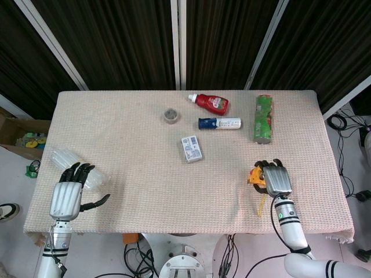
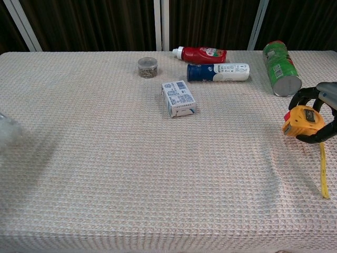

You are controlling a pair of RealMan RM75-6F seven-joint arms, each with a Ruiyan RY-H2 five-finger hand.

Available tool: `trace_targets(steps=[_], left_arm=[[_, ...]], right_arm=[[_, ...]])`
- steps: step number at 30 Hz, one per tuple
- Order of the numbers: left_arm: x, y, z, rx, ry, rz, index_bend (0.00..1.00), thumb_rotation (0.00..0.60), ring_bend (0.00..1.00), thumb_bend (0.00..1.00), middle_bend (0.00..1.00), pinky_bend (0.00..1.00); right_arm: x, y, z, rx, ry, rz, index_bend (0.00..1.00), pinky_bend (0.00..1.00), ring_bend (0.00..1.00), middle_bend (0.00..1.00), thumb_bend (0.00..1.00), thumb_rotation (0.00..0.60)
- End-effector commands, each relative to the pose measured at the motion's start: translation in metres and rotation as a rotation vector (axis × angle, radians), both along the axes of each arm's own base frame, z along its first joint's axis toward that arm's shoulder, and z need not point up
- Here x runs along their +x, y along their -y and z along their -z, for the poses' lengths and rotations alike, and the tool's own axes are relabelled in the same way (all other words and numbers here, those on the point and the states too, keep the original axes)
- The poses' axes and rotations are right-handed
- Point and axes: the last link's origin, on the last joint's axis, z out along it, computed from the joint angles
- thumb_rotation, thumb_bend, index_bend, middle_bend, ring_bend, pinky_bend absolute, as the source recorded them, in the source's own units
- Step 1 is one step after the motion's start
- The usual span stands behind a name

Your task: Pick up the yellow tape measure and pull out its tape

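The yellow tape measure sits in my right hand at the right side of the table, lifted a little off the cloth. The dark fingers curl around its case. A short length of yellow tape hangs from it down to the cloth. From the head view my right hand covers most of the tape measure, and the tape trails toward the front edge. My left hand hovers open at the front left corner, holding nothing.
A green can, a blue and white bottle and a red bottle lie at the back right. A small box and a little jar sit mid-table. A clear plastic pack lies by my left hand.
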Motion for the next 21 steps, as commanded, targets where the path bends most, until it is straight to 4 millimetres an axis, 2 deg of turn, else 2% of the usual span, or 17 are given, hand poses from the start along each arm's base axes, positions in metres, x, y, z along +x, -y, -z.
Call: trace_targets(steps=[1,5,10,14,21], left_arm=[[0.002,-0.002,0.000,-0.002,-0.001,0.008,0.22,0.171,0.12,0.09,0.20,0.21],[0.009,-0.009,0.001,-0.005,-0.002,0.028,0.22,0.186,0.12,0.09,0.20,0.21],[0.020,-0.020,-0.001,0.003,-0.006,0.062,0.22,0.302,0.12,0.09,0.20,0.21],[0.029,-0.030,-0.007,0.023,0.008,0.079,0.22,0.364,0.12,0.10,0.20,0.21],[0.048,-0.047,-0.018,0.061,0.009,0.106,0.22,0.427,0.13,0.12,0.20,0.21]], right_arm=[[0.014,0.007,-0.002,-0.019,0.109,-0.017,0.71,0.24,0.53,0.62,0.24,0.600],[0.041,0.015,0.006,-0.051,0.214,-0.064,0.72,0.24,0.53,0.62,0.24,0.600],[0.086,0.023,0.031,-0.067,0.390,-0.112,0.72,0.25,0.53,0.62,0.24,0.600],[0.116,0.028,0.053,-0.064,0.485,-0.135,0.72,0.26,0.53,0.62,0.24,0.600],[0.162,0.032,0.090,-0.024,0.760,-0.088,0.72,0.28,0.53,0.62,0.27,0.600]])
